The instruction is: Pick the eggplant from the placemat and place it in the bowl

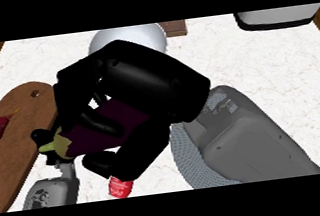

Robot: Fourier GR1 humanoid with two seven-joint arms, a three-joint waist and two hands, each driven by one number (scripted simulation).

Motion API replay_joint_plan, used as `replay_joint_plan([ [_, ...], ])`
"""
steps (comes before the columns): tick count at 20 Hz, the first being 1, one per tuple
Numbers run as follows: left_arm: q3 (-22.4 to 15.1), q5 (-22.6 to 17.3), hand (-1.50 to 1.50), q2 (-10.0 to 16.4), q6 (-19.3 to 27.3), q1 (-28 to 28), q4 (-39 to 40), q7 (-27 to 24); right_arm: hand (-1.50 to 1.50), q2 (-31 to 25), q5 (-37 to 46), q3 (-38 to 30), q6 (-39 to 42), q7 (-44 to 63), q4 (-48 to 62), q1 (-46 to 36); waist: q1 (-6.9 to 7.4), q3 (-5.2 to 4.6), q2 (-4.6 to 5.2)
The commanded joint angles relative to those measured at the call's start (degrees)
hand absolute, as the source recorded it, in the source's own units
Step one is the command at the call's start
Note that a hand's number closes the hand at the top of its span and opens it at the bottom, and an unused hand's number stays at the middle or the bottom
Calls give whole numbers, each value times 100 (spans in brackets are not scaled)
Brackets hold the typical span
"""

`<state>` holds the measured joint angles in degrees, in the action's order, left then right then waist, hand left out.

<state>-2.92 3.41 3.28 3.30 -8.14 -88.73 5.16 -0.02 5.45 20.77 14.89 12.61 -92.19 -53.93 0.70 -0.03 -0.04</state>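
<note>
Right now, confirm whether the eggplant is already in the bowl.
No, the right hand is curled round the eggplant, short of the white bowl.

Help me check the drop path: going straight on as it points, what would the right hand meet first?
Probably the left hand or the cutting board: the right hand, curled round the eggplant, points toward the view's left, where they show just beyond it. Height is unclear; it might pass above.

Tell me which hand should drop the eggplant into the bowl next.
Right. The right hand is curled round the eggplant, close below the bowl in view; the left hand shows only in part, by the eggplant's stem.
</note>
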Motion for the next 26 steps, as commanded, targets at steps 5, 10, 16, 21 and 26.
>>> replay_joint_plan([
  [5, 61, 37, 0, -52, 55, -194, 170, -71, 150, 2, 665, -295, -319, -258, 1726, -1250, 27, -3, 20],
  [10, -132, 135, 0, -146, 72, -81, 30, -33, 150, -261, 1595, -220, -613, -1142, 3025, -1687, 111, -5, 60],
  [16, -165, 172, 0, -261, 141, -113, 154, -41, 150, -1, 2039, -381, -1309, -1925, 4764, -2175, 126, -4, 63],
  [21, -182, 47, 0, -120, -153, -109, 87, -131, 150, 1, 2108, -241, -2293, -2588, 6052, -2234, 340, -9, 125],
  [26, -147, 83, 0, -151, -63, -220, 53, -39, 150, 2, 2267, -472, -2475, -3422, 7074, -2229, 300, -3, 137],
])
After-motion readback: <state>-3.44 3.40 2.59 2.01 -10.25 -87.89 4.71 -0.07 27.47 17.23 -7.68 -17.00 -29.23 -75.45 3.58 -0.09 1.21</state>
